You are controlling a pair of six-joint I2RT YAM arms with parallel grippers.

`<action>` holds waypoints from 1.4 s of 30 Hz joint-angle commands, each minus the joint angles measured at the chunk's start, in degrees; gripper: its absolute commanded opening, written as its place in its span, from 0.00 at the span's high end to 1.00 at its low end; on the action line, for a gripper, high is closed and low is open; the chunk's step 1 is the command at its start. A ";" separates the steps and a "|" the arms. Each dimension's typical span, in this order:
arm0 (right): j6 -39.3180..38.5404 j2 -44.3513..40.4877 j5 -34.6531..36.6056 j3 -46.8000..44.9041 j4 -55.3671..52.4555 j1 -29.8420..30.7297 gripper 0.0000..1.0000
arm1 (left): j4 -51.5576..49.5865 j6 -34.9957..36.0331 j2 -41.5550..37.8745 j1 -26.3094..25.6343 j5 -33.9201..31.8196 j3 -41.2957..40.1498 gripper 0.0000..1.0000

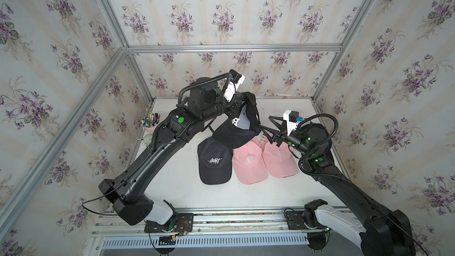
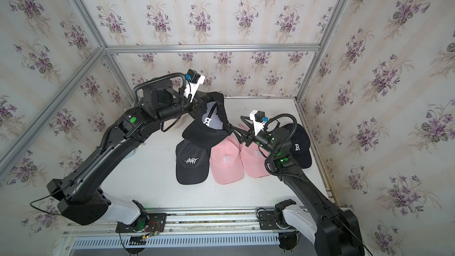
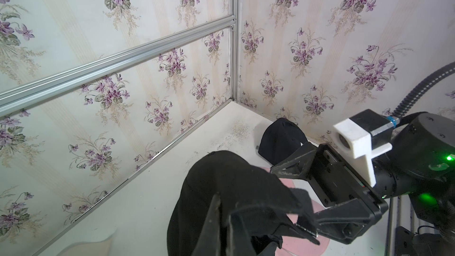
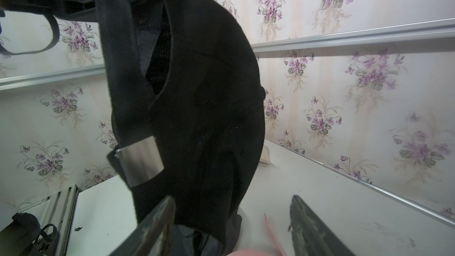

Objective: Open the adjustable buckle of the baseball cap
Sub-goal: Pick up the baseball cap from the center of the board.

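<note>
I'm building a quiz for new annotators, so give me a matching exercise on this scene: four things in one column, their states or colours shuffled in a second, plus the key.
Column one:
1. black cap showing its pale lining
2. HEART cap
3. buckle
4. right end effector

Column two:
A. silver metal
B. open, jaws apart
C. lying flat on the table
D. held up, hanging

Pairs: 1-D, 2-C, 3-A, 4-B
</note>
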 commanded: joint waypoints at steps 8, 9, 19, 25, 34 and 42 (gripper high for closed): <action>-8.06 -6.96 1.51 -3.26 -6.02 0.00 0.28 | 3.16 -1.38 0.33 -1.05 -1.14 1.54 1.00; -7.87 -6.92 1.71 -3.38 -5.45 0.03 0.27 | 3.35 -1.51 0.39 -1.22 -1.05 1.46 1.00; -3.75 -3.18 3.84 -3.55 6.81 0.11 0.28 | 4.78 -3.49 0.70 -1.99 -0.39 0.27 1.00; -1.80 -0.65 1.72 -2.60 8.67 0.21 0.31 | 5.73 -4.12 -0.11 -2.17 -0.75 -0.95 1.00; 1.10 3.75 -3.64 -1.11 9.46 0.31 0.47 | 7.19 -4.67 0.03 -2.21 -1.53 -1.88 1.00; 0.41 2.46 -0.48 -2.59 9.84 0.27 0.64 | 7.77 -5.20 -0.54 -2.21 -2.06 -2.58 1.00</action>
